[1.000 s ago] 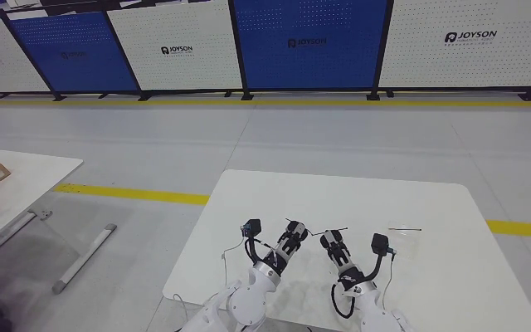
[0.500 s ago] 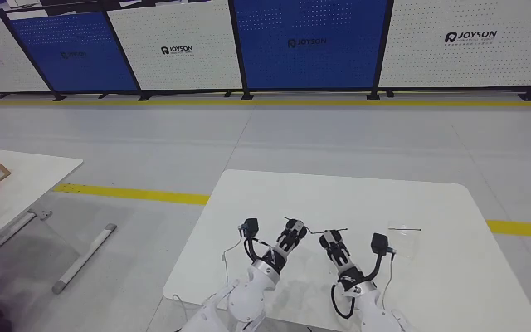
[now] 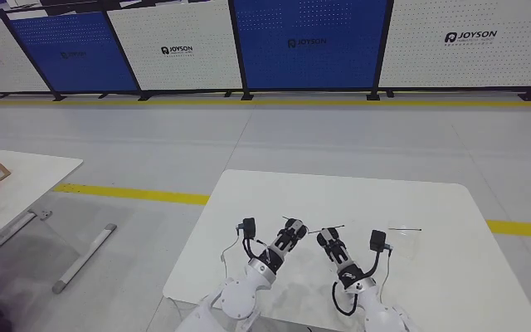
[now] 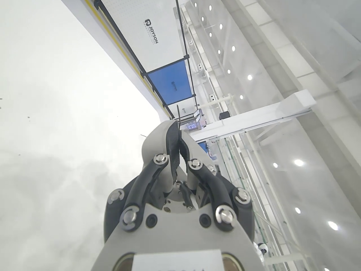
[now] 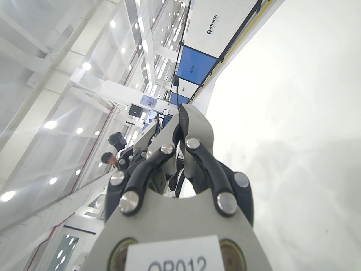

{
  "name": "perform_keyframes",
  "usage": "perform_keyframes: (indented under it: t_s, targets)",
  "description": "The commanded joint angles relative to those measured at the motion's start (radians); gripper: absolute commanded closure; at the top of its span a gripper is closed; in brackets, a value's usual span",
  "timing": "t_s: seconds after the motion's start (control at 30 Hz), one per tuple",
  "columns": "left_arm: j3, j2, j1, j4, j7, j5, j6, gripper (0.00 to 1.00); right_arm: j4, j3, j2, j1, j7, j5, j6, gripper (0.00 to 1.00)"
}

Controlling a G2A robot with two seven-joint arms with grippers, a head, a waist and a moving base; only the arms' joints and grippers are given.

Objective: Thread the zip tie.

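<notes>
Low over the near part of the white table [image 3: 348, 195], my two grippers stand side by side and close together. My left gripper [image 3: 296, 227] [image 4: 178, 126] is shut on a thin black zip tie strip [image 4: 178, 113], whose short end pokes out past the fingertips. My right gripper [image 3: 325, 237] [image 5: 180, 108] is shut on a black zip tie [image 3: 333, 229] whose square head [image 5: 176, 81] sticks out beyond the fingertips. I cannot tell whether both hold the same tie.
A spare black zip tie [image 3: 404, 229] lies on the table to the right, beside a clear plastic bag [image 3: 406, 242]. The table's near edge is just behind the arms. Open tabletop stretches away on the far side.
Both grippers have shifted slightly toward the far side and a little to the left. The tie in the right gripper now shows more clearly, slanting out to the right.
</notes>
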Motion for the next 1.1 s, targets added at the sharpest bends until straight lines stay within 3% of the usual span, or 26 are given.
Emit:
perform_keyframes:
  t_s: [0.0,0.37,0.77,1.07]
  targets:
    - [-0.003,-0.001,0.0,0.001,-0.001,-0.006,0.0,1.0,0.001,0.002,-0.001,-0.001,-0.002,0.004,-0.008,1.0]
    - [-0.003,-0.007,-0.006,0.008,-0.011,-0.041,-0.003,1.0,0.005,0.01,-0.004,-0.012,-0.002,-0.002,-0.04,1.0]
    - [0.014,-0.012,-0.014,0.022,0.033,0.07,0.017,1.0,-0.026,0.034,-0.003,-0.039,-0.019,-0.036,-0.033,1.0]
    - [0.019,-0.013,-0.005,0.014,0.015,0.093,0.017,1.0,-0.029,0.032,-0.007,-0.037,-0.02,-0.051,-0.013,1.0]
